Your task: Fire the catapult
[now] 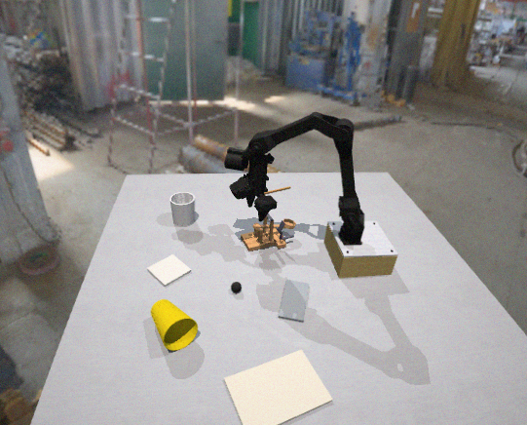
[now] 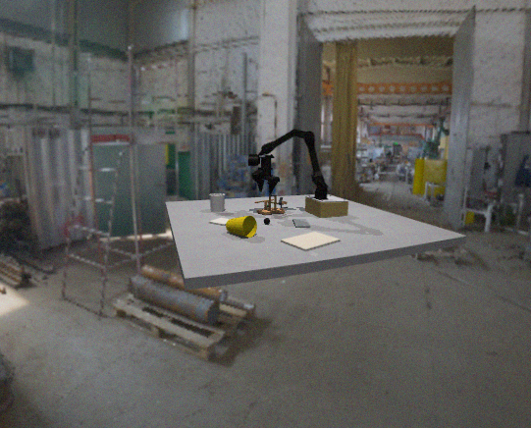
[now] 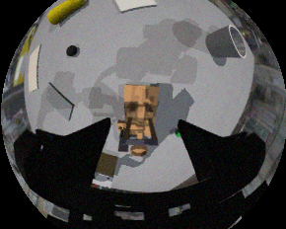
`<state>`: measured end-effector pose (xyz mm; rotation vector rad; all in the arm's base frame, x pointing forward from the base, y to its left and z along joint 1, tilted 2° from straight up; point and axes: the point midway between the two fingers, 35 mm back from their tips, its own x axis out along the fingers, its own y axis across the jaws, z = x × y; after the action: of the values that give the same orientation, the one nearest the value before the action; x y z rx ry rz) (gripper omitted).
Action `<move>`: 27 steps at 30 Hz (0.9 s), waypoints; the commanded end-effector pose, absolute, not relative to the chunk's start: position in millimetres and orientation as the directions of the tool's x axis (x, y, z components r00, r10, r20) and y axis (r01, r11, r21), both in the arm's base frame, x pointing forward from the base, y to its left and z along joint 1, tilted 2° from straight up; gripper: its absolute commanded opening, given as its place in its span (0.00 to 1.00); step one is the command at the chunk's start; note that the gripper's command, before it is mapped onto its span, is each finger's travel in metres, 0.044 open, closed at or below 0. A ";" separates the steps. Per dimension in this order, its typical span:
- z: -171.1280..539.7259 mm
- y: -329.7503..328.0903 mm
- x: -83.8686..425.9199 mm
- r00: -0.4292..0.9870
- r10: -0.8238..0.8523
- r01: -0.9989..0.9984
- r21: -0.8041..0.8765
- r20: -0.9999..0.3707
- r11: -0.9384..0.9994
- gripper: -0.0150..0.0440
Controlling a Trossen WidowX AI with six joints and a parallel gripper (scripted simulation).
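Observation:
The wooden catapult [image 1: 264, 242] [image 2: 270, 211] [image 3: 141, 93] stands on the table, its throwing arm ending in a small round cup [image 1: 288, 223] [image 3: 138, 150] on the side toward the robot's base. No ball shows in that cup. The black ball [image 1: 236, 288] [image 2: 267, 221] [image 3: 72, 50] lies on the table, apart from the catapult. The white mug [image 1: 183, 211] [image 2: 218, 203] [image 3: 223, 44] stands upright, beyond the catapult from the base. My gripper [image 1: 257, 212] [image 2: 266, 191] [image 3: 145, 121] is wide open and empty, pointing down just above the catapult. Its fingers stand well apart on either side of it in the wrist view.
A yellow cup [image 1: 162, 318] [image 2: 237, 227] [image 3: 64, 11] lies on its side. A small cream square [image 1: 169, 269], a larger cream sheet [image 1: 279, 388] [image 2: 310, 240] and a grey-blue tile [image 1: 294, 302] [image 2: 301, 223] lie flat. A thin orange stick [image 1: 279, 190] shows behind the gripper.

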<state>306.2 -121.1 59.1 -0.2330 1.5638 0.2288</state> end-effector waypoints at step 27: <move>9.6 -119.8 300.5 -0.009 -0.009 -0.280 -0.007 -1.000 0.960 1.00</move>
<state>301.5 -119.3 17.8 -0.2341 1.5582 0.2214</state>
